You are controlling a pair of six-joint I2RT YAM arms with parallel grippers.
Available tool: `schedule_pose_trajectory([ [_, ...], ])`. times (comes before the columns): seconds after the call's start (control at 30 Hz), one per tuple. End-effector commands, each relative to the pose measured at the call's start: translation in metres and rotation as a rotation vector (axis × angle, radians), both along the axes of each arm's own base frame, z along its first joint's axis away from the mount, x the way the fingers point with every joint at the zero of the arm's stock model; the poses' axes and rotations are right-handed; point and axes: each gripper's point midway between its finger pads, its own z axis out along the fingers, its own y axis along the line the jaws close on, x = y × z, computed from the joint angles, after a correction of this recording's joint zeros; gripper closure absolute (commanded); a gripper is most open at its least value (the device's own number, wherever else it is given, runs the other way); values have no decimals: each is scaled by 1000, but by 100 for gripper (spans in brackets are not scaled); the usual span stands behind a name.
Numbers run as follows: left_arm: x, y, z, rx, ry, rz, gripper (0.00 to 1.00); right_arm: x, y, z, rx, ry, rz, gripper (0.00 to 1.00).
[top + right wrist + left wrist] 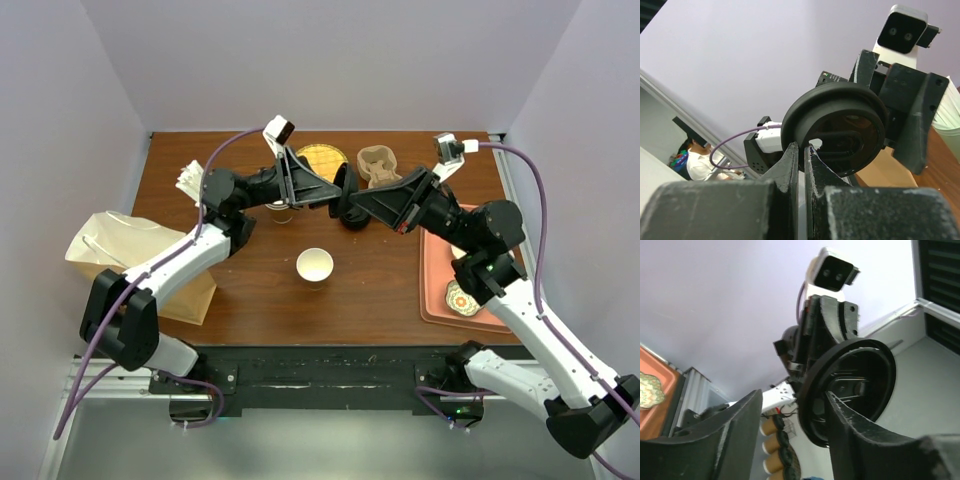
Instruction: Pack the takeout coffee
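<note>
Black plastic lid [345, 190] hung between your left gripper [328, 190] and right gripper [356, 204] above the table [260, 300]. The coffee cup [353, 220] stood nearer the front, in plain view.

Left wrist: the left gripper [794, 405] stood spread around the lid [852, 360].

Right wrist: the right gripper [801, 150] pinched its rim [835, 97].

Apparently a handover; next, left should let go while right keeps hold.

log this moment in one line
right gripper: shut on black lid | left gripper: open around it | white cup: on table

Even bright light, soft shadows; wrist views' near fingers [790, 170] blurred.
</note>
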Motion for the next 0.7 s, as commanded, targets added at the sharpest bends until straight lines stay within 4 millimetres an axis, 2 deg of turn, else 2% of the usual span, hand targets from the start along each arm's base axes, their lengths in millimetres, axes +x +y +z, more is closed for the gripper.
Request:
schedule_pose_trajectory([
  [0.0,7,0,8,65,-81,96,30,-4,-6,24,14,-83,-37,100],
  [0.03,9,0,9,79,-133,130,23,-4,-8,28,9,-86,-49,100],
  [0.07,12,1,13,92,-156,154,20,3,-8,22,-23,-69,-82,100],
  [0.1,18,2,1,152,-112,175,16,5,-9,21,-39,-69,-96,100],
  [0.13,24,6,1,177,-163,236,14,4,-10,26,-47,-81,-108,100],
  [0.17,31,11,2,200,-173,283,12,11,-11,17,-93,-60,-137,100],
  [0.2,38,16,-13,272,-117,315,10,14,-12,14,-118,-50,-156,100],
  [0.23,48,28,-12,306,-160,420,9,16,-12,20,-136,-57,-172,100],
  [0.27,55,37,-15,343,-155,478,8,24,-13,8,-200,-40,-204,100],
  [0.3,64,53,-31,418,-99,540,3,27,-13,2,-240,-29,-211,100],
  [0.33,71,70,-32,468,-130,643,1,30,-12,6,-263,-37,-220,100],
  [0.37,74,85,-44,539,-94,688,0,35,-13,-10,-332,-8,-230,100],
  [0.4,75,94,-46,577,-105,724,0,41,-15,-13,-362,7,-260,100],
  [0.43,80,109,-47,643,-153,797,0,43,-17,-9,-381,4,-273,100],
  [0.47,76,118,-48,705,-149,816,0,51,-13,-31,-460,53,-265,100],
  [0.53,74,136,-41,761,-205,897,0,60,-14,-40,-520,97,-289,100],
  [0.57,70,141,-42,775,-212,916,0,66,-9,-62,-587,163,-271,100],
  [0.6,67,147,-39,776,-220,944,0,71,-5,-74,-629,194,-272,100],
  [0.63,62,159,-32,777,-233,1001,0,73,-1,-78,-678,196,-313,100],
  [0.67,58,165,-34,797,-223,1018,0,70,0,-99,-767,249,-316,100],
])
